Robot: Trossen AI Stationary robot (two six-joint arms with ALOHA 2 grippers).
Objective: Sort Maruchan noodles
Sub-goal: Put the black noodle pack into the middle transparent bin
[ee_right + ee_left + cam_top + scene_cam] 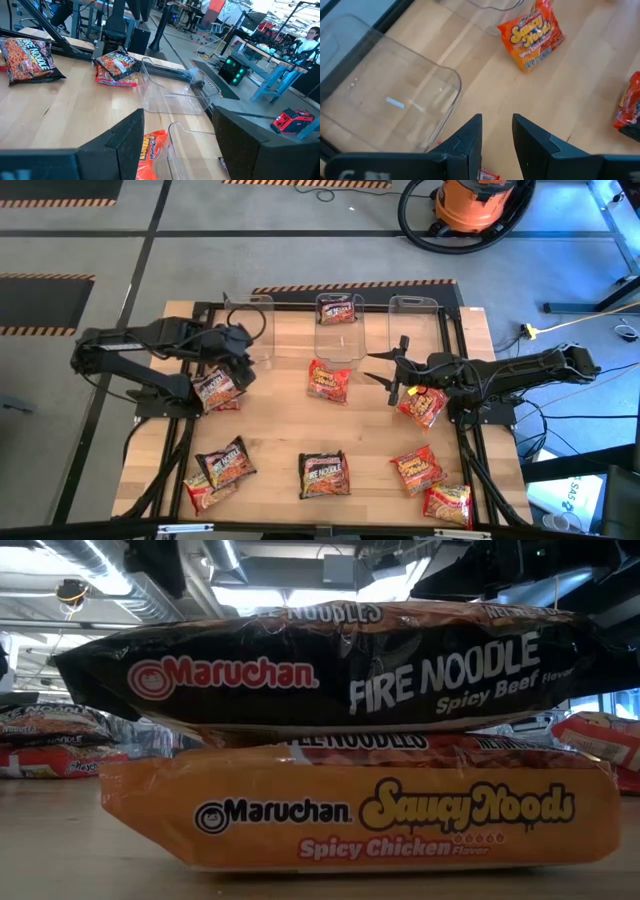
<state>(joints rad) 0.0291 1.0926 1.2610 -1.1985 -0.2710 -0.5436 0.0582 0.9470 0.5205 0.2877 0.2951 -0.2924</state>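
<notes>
Several Maruchan noodles packets lie flat on the wooden table. An orange packet (328, 380) (532, 32) lies near the middle tub (340, 330), which holds a dark packet (338, 308). A dark packet (214, 387) rests on a red one beside my left gripper (244, 368) (497, 135), which hangs open and empty, pointing down near the left tub (255, 320) (395, 100). My right gripper (386, 368) (177, 145) stands open and empty above the table, right of the orange packet. Another packet (422, 405) lies under the right arm.
A third clear tub (415, 320) stands at the back right. More packets lie along the near edge (225, 463) (417, 470) (447, 503). Close to the low camera, a black packet (340, 665) lies stacked on an orange one (360, 815). Bare wood shows mid-table.
</notes>
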